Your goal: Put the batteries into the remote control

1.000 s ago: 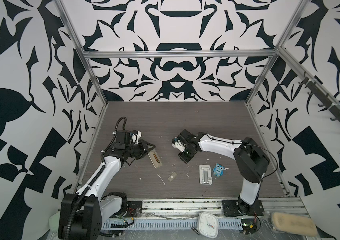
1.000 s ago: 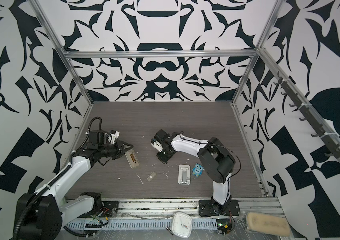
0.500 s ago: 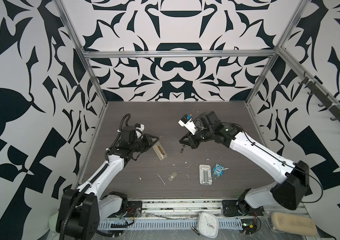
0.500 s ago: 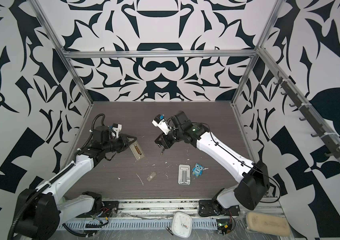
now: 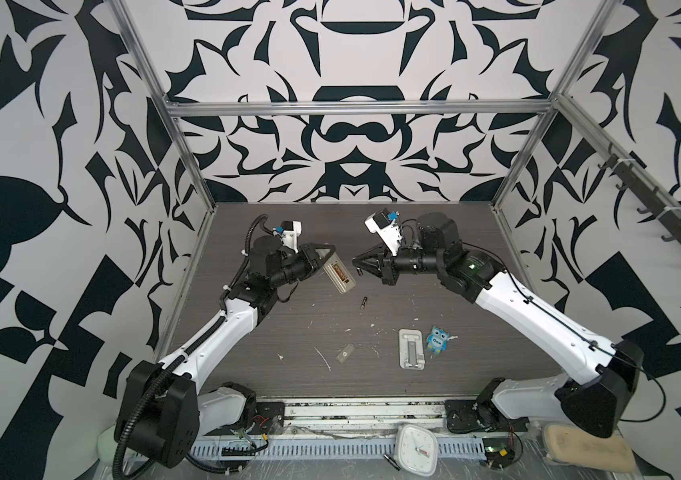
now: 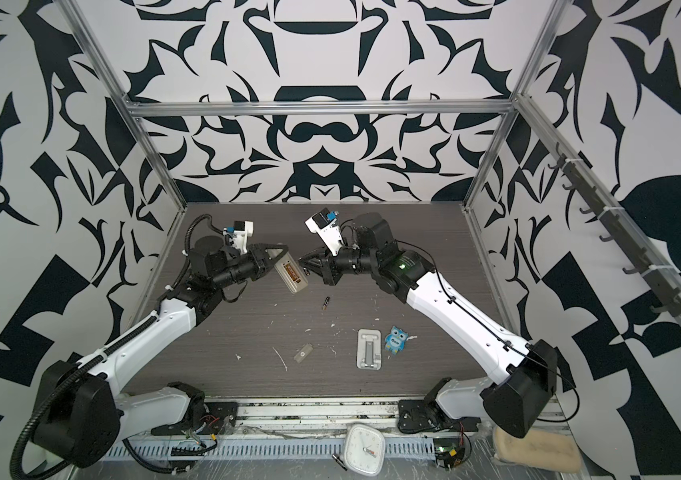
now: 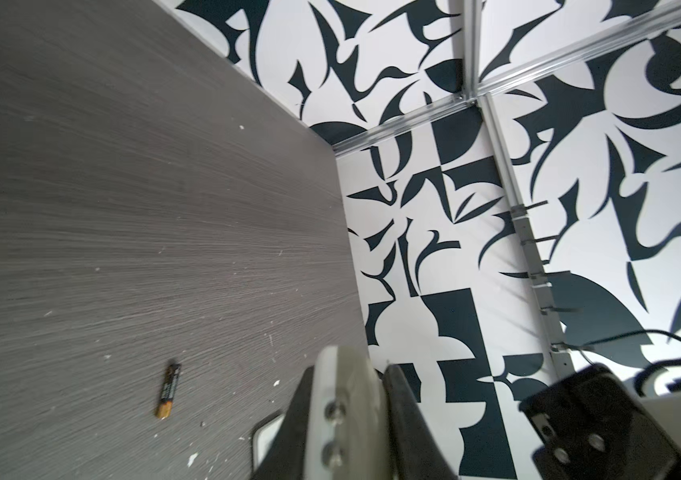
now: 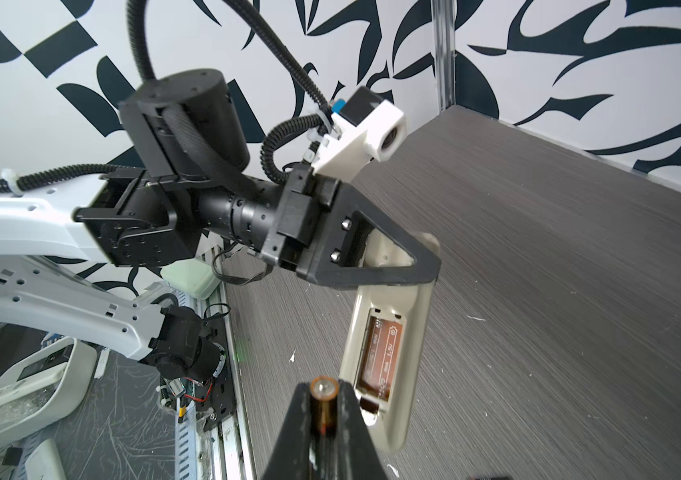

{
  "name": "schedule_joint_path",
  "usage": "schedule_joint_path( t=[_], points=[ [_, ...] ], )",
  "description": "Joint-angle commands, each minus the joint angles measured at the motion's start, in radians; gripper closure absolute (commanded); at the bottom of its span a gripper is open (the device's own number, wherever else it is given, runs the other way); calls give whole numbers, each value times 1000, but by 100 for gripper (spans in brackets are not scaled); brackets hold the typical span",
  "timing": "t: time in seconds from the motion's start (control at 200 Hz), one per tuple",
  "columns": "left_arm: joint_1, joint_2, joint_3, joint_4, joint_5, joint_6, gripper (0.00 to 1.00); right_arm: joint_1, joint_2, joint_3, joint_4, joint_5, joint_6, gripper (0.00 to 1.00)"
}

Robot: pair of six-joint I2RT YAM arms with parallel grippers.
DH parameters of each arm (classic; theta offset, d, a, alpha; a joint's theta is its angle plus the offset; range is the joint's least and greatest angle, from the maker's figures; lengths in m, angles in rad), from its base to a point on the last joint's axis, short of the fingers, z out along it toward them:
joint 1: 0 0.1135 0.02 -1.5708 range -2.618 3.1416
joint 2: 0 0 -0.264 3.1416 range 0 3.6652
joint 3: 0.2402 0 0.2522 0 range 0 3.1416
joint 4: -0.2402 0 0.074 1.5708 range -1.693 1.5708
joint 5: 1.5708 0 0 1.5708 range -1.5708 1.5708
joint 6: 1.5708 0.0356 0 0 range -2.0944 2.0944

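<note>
remote control (image 5: pixel 336 276) is off the worktop (image 5: pixel 288 374), held in the air past the middle by the left hand (image 5: pixel 329 255).

front rail, nearest: white square clock (image 5: pixel 416 444), outside the worktop.

near part of worktop: small flat grey cover (image 5: pixel 345 353) lies alone, roughly centre. to its right is a flat silvery stand (image 5: pixel 412 348). a blue owl figure (image 5: pixel 437 340) sits just beside the stand's right edge. white flecks are scattered around.

middle: loose battery (image 5: pixel 364 302) lies on the worktop, dark body, gold end toward the front. it is well apart from the cover, between and in front of the two hands. the left wrist view shows this loose battery (image 7: pixel 168 390) too.

farther back: the left hand (image 7: pixel 349 386) is clamped on one end of the remote control, jaws narrow with the beige body between them. the rest of the handset slants down toward the middle, free end unsupported. its back face is turned up. the bay is open, with brown printed lining showing in the right wrist view, remote control (image 8: pixel 388 353).

right hand (image 5: pixel 356 266) faces the left hand from the other side. its jaws are almost together, pinching the held battery (image 8: pixel 324 403) at the fingertips, metal end cap toward the wrist camera. the held battery is just beside the free end of the remote control, near the bay's end. both top views show a small gap between them.
</note>
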Motion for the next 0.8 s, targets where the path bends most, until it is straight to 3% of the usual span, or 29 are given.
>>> schedule_joint_path(
  t=[0.0, 0.795],
  points=[
    [-22, 8, 47, 67, 60, -18, 100, -1, 10, 44, 79, -36, -6, 100],
    [-61, 29, 81, 108, 94, -56, 100, 20, 18, 15, 56, 69, -135, 100]
  ],
)
